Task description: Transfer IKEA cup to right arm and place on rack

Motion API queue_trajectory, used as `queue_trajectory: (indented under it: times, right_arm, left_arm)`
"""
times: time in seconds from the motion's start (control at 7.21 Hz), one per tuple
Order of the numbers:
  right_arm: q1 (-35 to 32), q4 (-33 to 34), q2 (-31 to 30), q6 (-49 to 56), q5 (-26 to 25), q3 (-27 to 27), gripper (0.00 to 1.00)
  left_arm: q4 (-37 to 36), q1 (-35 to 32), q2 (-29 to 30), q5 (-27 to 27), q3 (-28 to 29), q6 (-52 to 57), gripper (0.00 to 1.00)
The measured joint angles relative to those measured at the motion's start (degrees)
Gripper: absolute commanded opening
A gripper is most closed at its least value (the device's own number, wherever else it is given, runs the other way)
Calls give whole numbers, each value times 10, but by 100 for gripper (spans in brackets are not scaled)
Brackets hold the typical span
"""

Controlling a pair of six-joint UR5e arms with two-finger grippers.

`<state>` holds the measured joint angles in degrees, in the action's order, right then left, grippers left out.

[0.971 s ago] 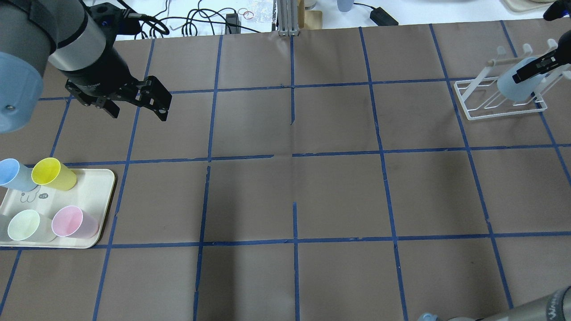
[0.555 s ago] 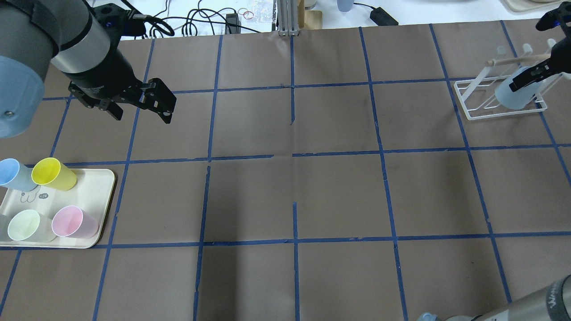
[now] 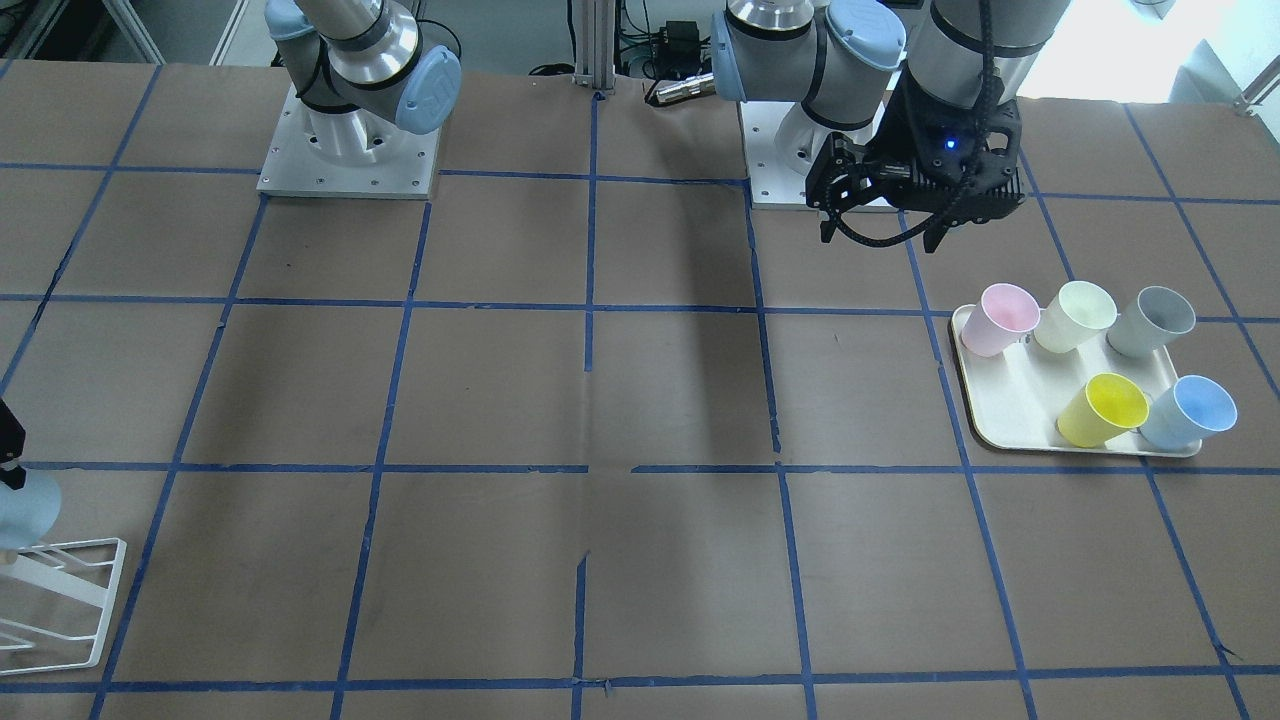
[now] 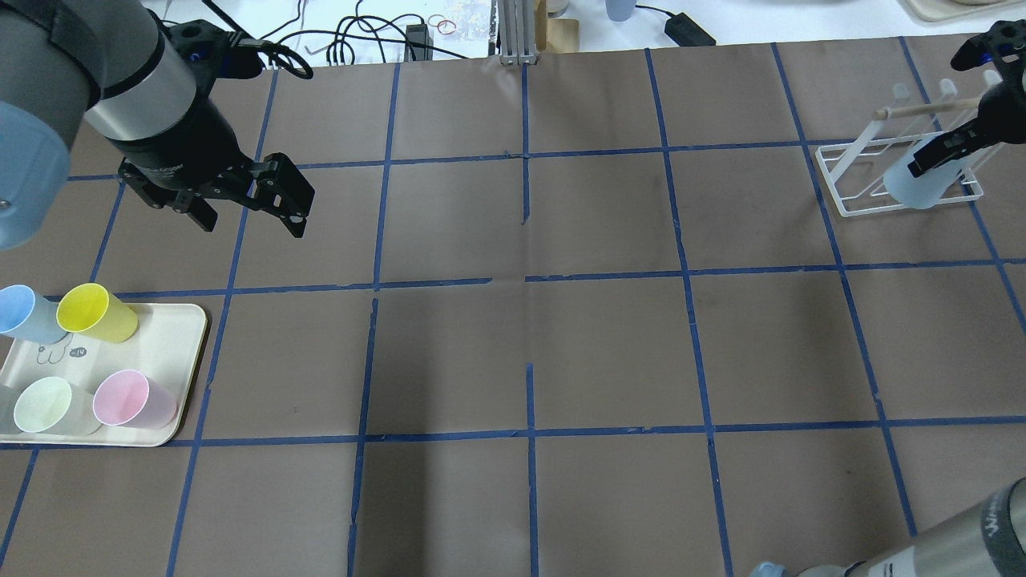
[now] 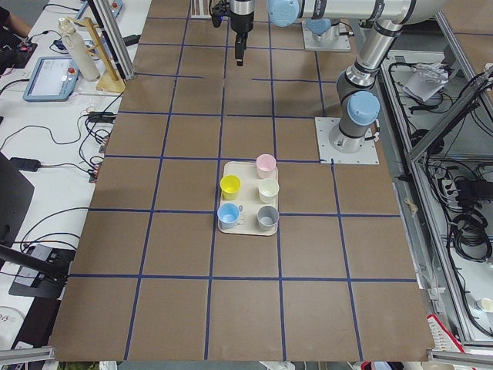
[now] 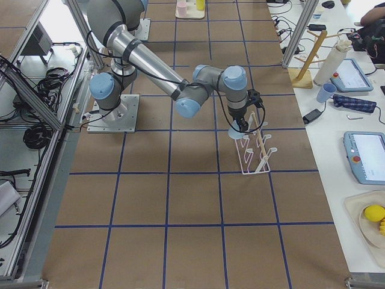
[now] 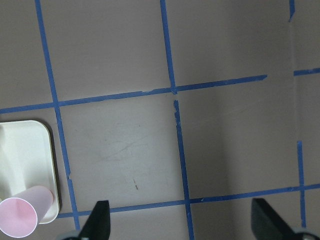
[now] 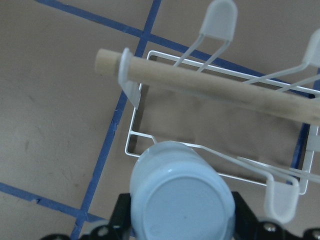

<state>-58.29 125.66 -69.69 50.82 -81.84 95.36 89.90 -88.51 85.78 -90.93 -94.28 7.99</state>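
My right gripper (image 4: 932,159) is shut on the light blue IKEA cup (image 4: 914,186), which it holds upside down and tilted over the front of the white wire rack (image 4: 854,164). In the right wrist view the cup's base (image 8: 182,202) fills the space between my fingers, just in front of the rack's wooden peg (image 8: 210,82) and wire rods. I cannot tell whether the cup touches a rod. My left gripper (image 4: 244,204) is open and empty above the table, far from the rack. A second blue cup (image 4: 24,312) lies on the tray.
The cream tray (image 4: 192,353) at the table's left front holds yellow (image 4: 96,312), pink (image 4: 132,398), pale green (image 4: 44,405) and grey (image 3: 1150,320) cups. Cables and tools lie past the table's far edge (image 4: 361,36).
My right gripper has carried the blue cup lower and toward the front edge of the rack. My left gripper has shifted only slightly and stays open.
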Motion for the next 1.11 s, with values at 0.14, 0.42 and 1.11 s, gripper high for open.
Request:
queue_trajectory:
  times: [0.14,0.42,1.11]
  right_arm:
    - [0,3,4,-1,2,0,100]
    - [-1,5,8,-3,2,-1,100]
    - [-14,-93,-77,-60,-33,-2,100]
  left_arm:
    - [-1,0,0,0,0,0,100]
    - [-3,0,1,1,1,0,100]
    - [-4,2,0,2,0,0,100]
